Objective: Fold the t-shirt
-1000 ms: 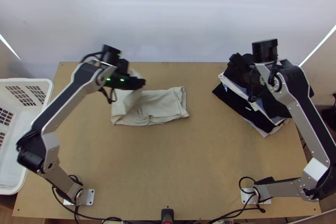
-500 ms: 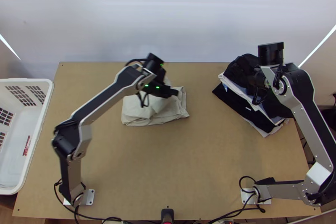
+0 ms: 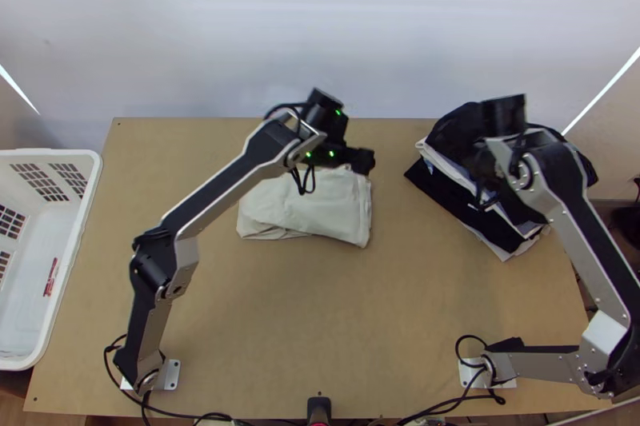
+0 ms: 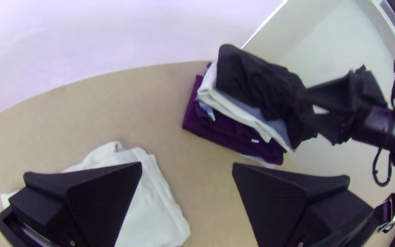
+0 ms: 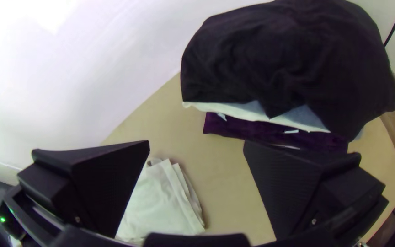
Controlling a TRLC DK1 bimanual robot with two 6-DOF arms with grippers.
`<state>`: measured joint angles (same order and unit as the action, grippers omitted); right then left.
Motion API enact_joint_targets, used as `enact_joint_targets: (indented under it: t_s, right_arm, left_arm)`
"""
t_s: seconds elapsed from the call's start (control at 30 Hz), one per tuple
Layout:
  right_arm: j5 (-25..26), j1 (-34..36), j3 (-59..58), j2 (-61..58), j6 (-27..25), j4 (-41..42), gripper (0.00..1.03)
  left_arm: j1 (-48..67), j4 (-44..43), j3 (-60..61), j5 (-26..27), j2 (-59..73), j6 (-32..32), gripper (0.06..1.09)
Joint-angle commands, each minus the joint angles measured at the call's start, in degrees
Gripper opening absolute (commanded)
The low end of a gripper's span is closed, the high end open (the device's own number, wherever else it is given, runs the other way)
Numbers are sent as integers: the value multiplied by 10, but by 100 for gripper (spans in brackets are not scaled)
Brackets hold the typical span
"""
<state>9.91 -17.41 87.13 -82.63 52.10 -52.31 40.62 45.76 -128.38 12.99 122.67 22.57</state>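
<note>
The t-shirt [image 3: 312, 206] there is plain cream, against a tan tabletop [image 3: 280, 314]. Over in the stack I see a black garment [image 5: 289, 59], white cloth [image 4: 227, 107], a grey-blue layer [image 4: 280, 126] and a dark garment [image 4: 220, 132], deep purple in the wrist views. The laundry basket [image 3: 97, 178] is white, patterned with gridded slots and marked red inside; both arms [image 3: 232, 186] mix silver-grey and black
</note>
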Motion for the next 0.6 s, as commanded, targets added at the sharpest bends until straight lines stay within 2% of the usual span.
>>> enact_joint_targets:
  t_s: [0.0, 0.07, 0.13, 0.2, 0.37, 0.57]
  right_arm:
    - [-75, -40, -46, -41, 45, 26, 95]
    - [-139, -47, -47, -79, 66, 28, 95]
    - [-218, -47, -46, -120, 67, 42, 93]
    - [-276, -47, -55, -152, 64, 74, 93]
    - [-342, -38, -135, -179, 53, 206, 93]
    - [-427, -22, -166, -231, -70, 215, 93]
  left_arm:
    - [-55, -24, -9, 5, -34, 1, 104]
    - [-84, -18, 3, 5, -50, -2, 104]
    - [-114, -8, 13, 5, -67, -3, 104]
    - [-141, 1, 25, 5, -88, -5, 104]
    - [-186, 35, 34, 5, -132, -9, 104]
    - [-220, 35, 45, 5, -174, -19, 104]
